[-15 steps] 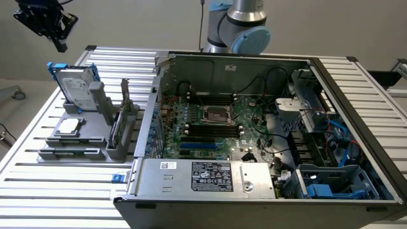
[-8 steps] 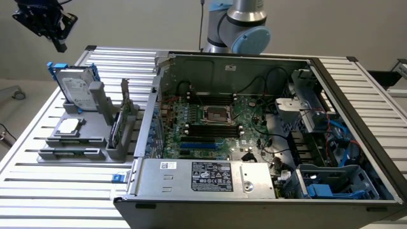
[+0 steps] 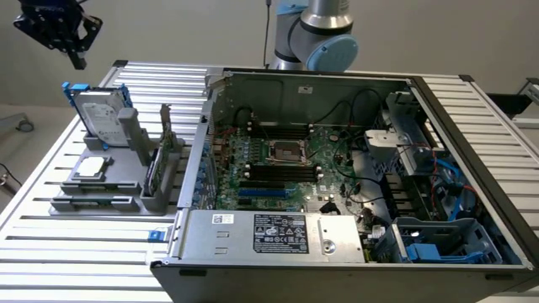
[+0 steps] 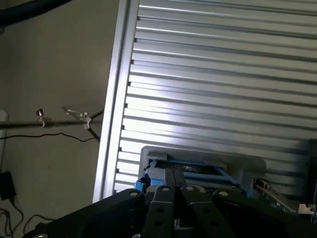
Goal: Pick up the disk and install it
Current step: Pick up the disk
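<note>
The disk (image 3: pixel 103 118) is a silver-grey drive with a white label in a blue carrier. It stands on edge in the grey holder (image 3: pixel 126 129) at the exterior view's left. My black gripper (image 3: pixel 77 62) hangs in the air above and slightly behind the disk, well apart from it. In the wrist view the fingers (image 4: pixel 166 194) are pressed together with nothing between them. Just beyond them shows the top edge of the disk's blue carrier (image 4: pixel 190 171).
An open computer case (image 3: pixel 471 136) with its motherboard takes up the middle and right of the slatted aluminium table (image 3: pixel 76 246). The grey fixture also carries a small silver chip (image 3: pixel 91 167) and an upright card (image 3: pixel 165 148). Blue caddies (image 3: pixel 446 247) sit in the case's near right corner.
</note>
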Robot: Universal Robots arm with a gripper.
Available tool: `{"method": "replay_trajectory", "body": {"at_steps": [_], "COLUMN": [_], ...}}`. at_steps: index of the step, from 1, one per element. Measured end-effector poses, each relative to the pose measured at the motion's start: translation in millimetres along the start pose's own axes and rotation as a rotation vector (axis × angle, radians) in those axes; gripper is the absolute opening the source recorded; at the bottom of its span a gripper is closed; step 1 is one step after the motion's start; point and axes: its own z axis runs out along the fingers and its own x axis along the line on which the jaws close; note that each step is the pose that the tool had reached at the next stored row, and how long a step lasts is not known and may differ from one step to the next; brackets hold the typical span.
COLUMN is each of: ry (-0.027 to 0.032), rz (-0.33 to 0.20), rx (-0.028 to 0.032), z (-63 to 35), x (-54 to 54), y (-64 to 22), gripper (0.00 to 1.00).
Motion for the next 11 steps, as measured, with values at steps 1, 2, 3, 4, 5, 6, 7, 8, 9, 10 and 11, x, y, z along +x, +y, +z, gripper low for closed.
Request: {"method": "replay_trajectory", "body": {"at_steps": [1,2,3,4,5,6,7,8,9,10,11], "ry": [0.0017,0.0032,0.0046,0.0061,0.0075,0.009,0.0107,0.0123,0.0139,0.0155,0.017], "rz": [-0.02,-0.037,-0.056,-0.074,-0.092,-0.11,-0.128,-0.146,-0.164,-0.182,-0.2], "rx": [0.0011,0.0022,0.0034,0.0045,0.0056,0.0066,0.0077,0.0087,0.0098,0.0108,0.0118], "z": [0.0,0.0,0.0,-0.1,0.0,0.0,0.0,-0.1,0.0,0.0,0.0], "x": [0.0,0.0,0.0,0.0,0.0,0.0,0.0,0.0,0.0,0.0,0.0], "y": [0.0,0.0,0.0,0.0,0.0,0.0,0.0,0.0,0.0,0.0,0.0], "gripper": [0.11,0.11,0.11,0.11,0.11,0.11,0.11,0.11,0.11,0.11,0.11]}}
